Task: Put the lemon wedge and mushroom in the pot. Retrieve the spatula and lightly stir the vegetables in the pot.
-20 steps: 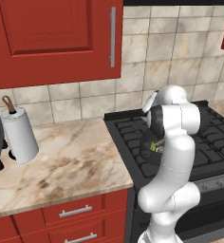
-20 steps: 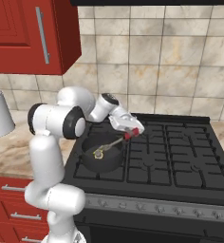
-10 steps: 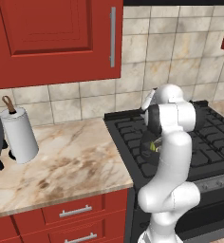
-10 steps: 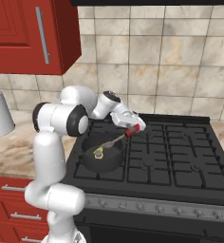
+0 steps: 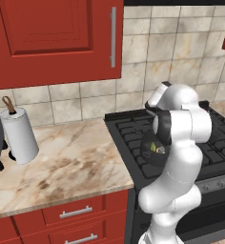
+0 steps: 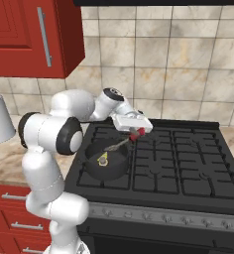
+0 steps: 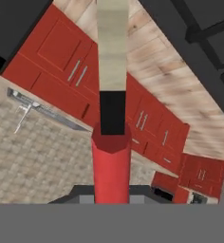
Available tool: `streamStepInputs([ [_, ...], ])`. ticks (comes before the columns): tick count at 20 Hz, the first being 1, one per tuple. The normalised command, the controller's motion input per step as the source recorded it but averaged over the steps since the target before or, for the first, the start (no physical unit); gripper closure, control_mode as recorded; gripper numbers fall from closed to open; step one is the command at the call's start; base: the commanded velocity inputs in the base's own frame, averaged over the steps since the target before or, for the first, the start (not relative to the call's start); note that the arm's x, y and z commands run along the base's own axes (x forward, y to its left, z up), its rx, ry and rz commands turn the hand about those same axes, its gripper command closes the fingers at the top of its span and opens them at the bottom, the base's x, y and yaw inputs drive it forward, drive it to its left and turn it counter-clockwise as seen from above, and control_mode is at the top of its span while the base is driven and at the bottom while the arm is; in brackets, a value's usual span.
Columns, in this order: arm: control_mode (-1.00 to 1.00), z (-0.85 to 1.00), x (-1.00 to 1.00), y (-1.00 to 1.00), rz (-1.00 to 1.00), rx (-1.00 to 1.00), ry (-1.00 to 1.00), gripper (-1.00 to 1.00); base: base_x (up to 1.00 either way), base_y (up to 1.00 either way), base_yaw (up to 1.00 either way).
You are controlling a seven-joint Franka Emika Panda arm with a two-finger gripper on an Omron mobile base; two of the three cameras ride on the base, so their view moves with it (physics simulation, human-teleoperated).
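Your fingers are clamped shut on the spatula's red handle, its grey head slanting down and away from them into the pot. Watch the sweep: push too hard and you could flick the tiny lemon wedge over the low rim, or shove the pot across the stove. The wedge sits below the fingers, near the pot's middle. I can't make out the mushroom.

Red cabs, tile wall, marble ctr.
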Motion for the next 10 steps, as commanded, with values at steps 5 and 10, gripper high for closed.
streamStepInputs([
  [5,-1.0,0.48,-0.41,0.0,0.0,0.0,-0.15,1.0,0.0,0.0,0.0],
  [10,-1.0,-0.02,-0.51,0.0,0.02,0.0,0.03,1.0,0.0,0.0,0.0],
])
